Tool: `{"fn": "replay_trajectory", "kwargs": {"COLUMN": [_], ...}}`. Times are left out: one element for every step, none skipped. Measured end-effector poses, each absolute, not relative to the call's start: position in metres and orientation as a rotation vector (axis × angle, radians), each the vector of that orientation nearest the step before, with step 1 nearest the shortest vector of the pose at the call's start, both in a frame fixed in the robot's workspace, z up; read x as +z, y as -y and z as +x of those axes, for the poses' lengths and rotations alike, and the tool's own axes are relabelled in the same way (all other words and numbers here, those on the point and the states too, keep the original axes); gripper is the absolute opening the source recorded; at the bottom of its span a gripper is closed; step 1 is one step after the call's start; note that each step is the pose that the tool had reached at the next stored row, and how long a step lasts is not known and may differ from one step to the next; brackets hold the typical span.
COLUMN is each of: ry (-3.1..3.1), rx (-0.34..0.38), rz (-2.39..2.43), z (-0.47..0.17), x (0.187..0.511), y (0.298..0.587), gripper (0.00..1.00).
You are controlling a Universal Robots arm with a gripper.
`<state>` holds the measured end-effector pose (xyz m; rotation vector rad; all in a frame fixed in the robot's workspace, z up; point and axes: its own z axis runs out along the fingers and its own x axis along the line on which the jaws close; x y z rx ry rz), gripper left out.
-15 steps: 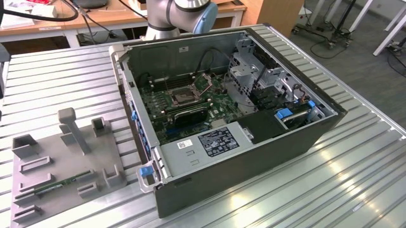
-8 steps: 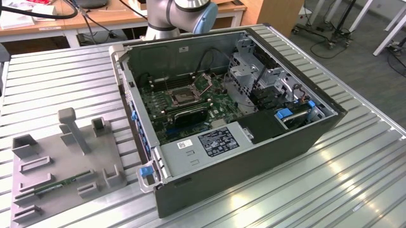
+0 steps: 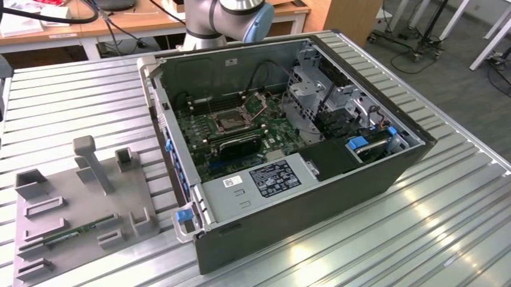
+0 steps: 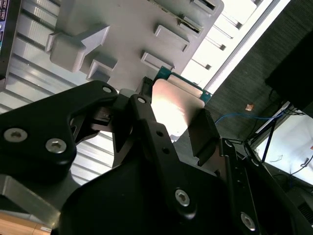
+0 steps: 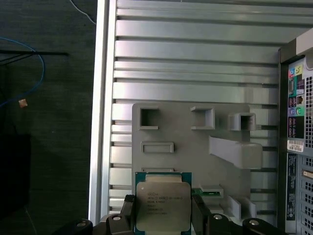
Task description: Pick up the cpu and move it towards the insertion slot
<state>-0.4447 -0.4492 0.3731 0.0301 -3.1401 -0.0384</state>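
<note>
The gripper [image 5: 164, 218] is clamped on the cpu [image 5: 163, 211]. One dark finger [image 5: 128, 211] presses on each of two opposite edges, and the silvery top faces the first wrist view. In the second wrist view the cpu [image 4: 177, 104] sits between the same black fingers [image 4: 203, 133], its green rim showing at the far edge.

Beyond the chip lies the tray [image 5: 195, 156], a grey fixture of raised pockets and holders (I cannot tell how far the chip is above it). A green stick [image 3: 72, 234] lies in one of its narrow holders.

The tray rests on the ribbed metal table [image 3: 415, 239], at the exterior view's left of the case [image 3: 319, 197]. The case lies open and holds a green board [image 3: 209, 162] and a grey power supply [image 3: 264, 185]. The slot [image 3: 229, 120] is on the board, well apart from the tray. The arm [image 3: 227, 18] rises behind the case.
</note>
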Motion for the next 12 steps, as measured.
{"fn": "replay_trajectory", "kwargs": {"ry": [3.14,3.14,3.14,3.14,3.14,3.14,3.14,3.14,3.14,3.14,3.14,3.14], "rx": [-0.038,-0.038,-0.038,-0.038,-0.038,-0.038,-0.038,-0.038,-0.038,-0.038,-0.038,-0.038], "rz": [0.03,0.03,0.03,0.03,0.03,0.03,0.03,0.03,0.03,0.03,0.03,0.03], "z": [-0.4445,-0.4444,-0.4442,-0.4441,-0.444,-0.4438,-0.4436,-0.4434,-0.4431,-0.4428,-0.4425,-0.4423], "x": [0.373,0.373,0.3731,0.3731,0.373,0.373,0.3731,0.373,0.3731,0.3731,0.3731,0.3731], "y": [0.4492,0.4492,0.4492,0.4492,0.4492,0.4492,0.4492,0.4492,0.4492,0.4492,0.4492,0.4492], "gripper": [0.54,0.54,0.54,0.54,0.54,0.54,0.54,0.54,0.54,0.54,0.54,0.54]}}
